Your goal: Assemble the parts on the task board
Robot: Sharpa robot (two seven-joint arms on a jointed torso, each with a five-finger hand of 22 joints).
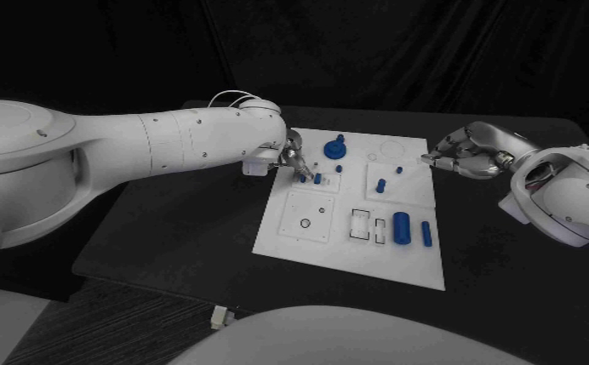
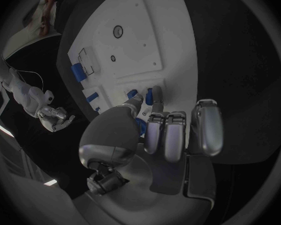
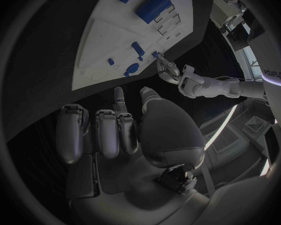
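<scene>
Left hand (image 1: 289, 157) sits over the task board's (image 1: 307, 242) far left corner. In my left wrist view its fingers (image 2: 172, 135) curl down and thumb and one fingertip close on a small blue peg (image 2: 149, 96) standing upright in the board; the hand pinches that peg. A second short blue peg (image 2: 132, 93) stands just beside it.

Board lies mid-bench, a white plate, long side running from near edge to far edge. Along the far edge I see a round blue knob part (image 1: 334, 149) to the right of the left hand. Near the board's middle, a small blue peg (image 1: 380, 185) stands alone. Toward the near right side, a fat blue cylinder (image 1: 402, 229) lies flat, with a thinner blue rod (image 1: 426, 233) beside it, closer to the right edge. Rectangular slots (image 1: 361, 224) lie just left of the cylinder, a ring-marked square (image 1: 305, 223) further left.

Right hand (image 1: 466, 154) hovers off the board's far right corner, above bare bench (image 1: 184, 237). Fingers curled in, nothing in them; the right wrist view shows the same.
</scene>
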